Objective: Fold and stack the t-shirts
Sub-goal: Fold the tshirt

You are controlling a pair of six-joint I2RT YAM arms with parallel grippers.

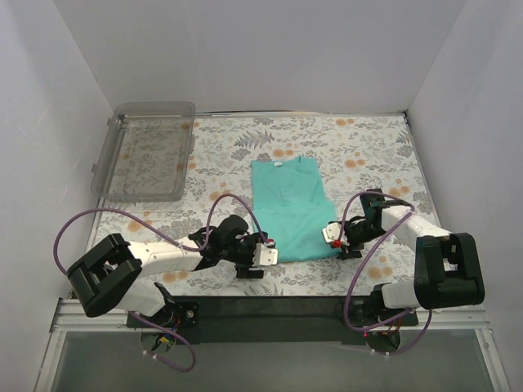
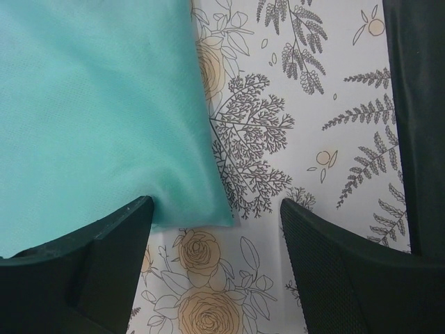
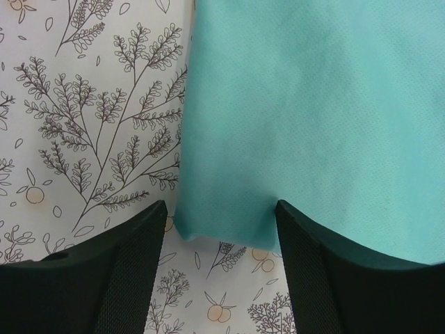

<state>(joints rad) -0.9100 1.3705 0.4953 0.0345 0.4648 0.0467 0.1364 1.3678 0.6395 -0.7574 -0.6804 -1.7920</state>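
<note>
**Soft teal shirt, both near corners lined up for a pinch**

The t-shirt (image 1: 288, 208) lies flat near the middle of the surface (image 1: 368, 147), its neck toward the far edge and its hem toward the near edge. The sleeves look tucked in, so it reads as a rough rectangle. It is thin, limp cloth, light to lift. It will likely sag and drag if held at one point only, and its layers may slide apart.

The hem corners are probably the best hold, one for each arm. The left gripper (image 2: 215, 209) stands wide open with the near-left corner between its fingers, and one finger (image 2: 83, 271) overlaps the cloth's edge. The right gripper (image 3: 221, 209) is likewise spread, straddling the near-right corner. Neither has hold of anything. Each pinch probably needs to catch every layer and miss the patterned cover beneath.

A clear plastic tray (image 1: 106, 155) sits at the far-left corner of the surface, well apart from the shirt. Nothing lies in the line of a fold toward the far edge. Only one shirt is visible.
</note>
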